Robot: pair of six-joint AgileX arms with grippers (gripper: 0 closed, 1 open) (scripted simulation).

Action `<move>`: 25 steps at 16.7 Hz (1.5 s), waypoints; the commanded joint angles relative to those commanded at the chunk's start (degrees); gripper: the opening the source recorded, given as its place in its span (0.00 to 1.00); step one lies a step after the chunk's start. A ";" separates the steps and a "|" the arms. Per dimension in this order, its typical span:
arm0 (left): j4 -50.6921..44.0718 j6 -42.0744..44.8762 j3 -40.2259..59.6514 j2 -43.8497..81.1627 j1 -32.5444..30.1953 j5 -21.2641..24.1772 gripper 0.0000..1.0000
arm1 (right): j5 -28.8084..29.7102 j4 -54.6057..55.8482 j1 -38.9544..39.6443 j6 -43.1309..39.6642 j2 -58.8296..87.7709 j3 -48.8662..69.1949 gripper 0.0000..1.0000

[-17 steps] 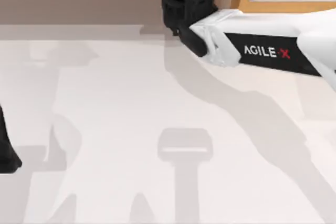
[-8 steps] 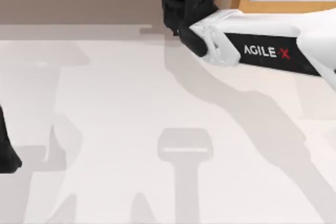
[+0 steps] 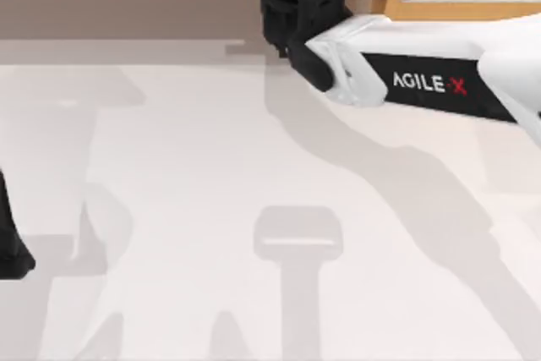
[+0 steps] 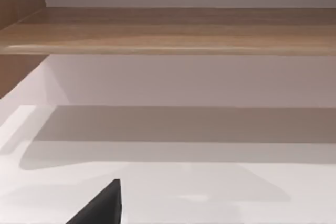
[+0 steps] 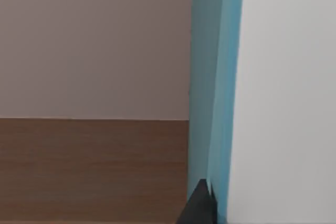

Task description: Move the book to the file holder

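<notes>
Top view: right arm (image 3: pixel 439 82), white with black AgileX band, reaches from the right side to the far edge of the table (image 3: pixel 194 192); its black wrist (image 3: pixel 296 6) sits at that edge, at the top middle, gripper end cut off by the frame. From here I cannot tell how the right fingers stand.

Right wrist view: the book (image 5: pixel 215 77) shows as a light blue strip standing on end, close to the camera, with a dark fingertip (image 5: pixel 199 205) against its lower part. A white surface lies on one side of the book, grey wall and brown wood panel (image 5: pixel 89 166) on the other. Grip looks closed on the book, though only one finger is visible.

Left arm (image 3: pixel 10 247): dark shape parked at the table's left edge. Left wrist view gives one dark finger tip (image 4: pixel 102 208) over bare tabletop, wooden shelf (image 4: pixel 168 30) beyond; its opening cannot be told.

Table between the left arm and the right arm's wrist lies open, carrying shadows only.
</notes>
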 joint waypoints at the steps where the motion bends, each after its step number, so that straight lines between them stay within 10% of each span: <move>1: 0.00 0.00 0.00 0.00 0.00 0.00 1.00 | 0.00 0.00 0.00 0.00 0.00 0.00 0.00; 25: 0.00 0.00 0.00 0.00 0.00 0.00 1.00 | -2.65 -1.74 0.04 1.91 -3.04 -0.55 0.00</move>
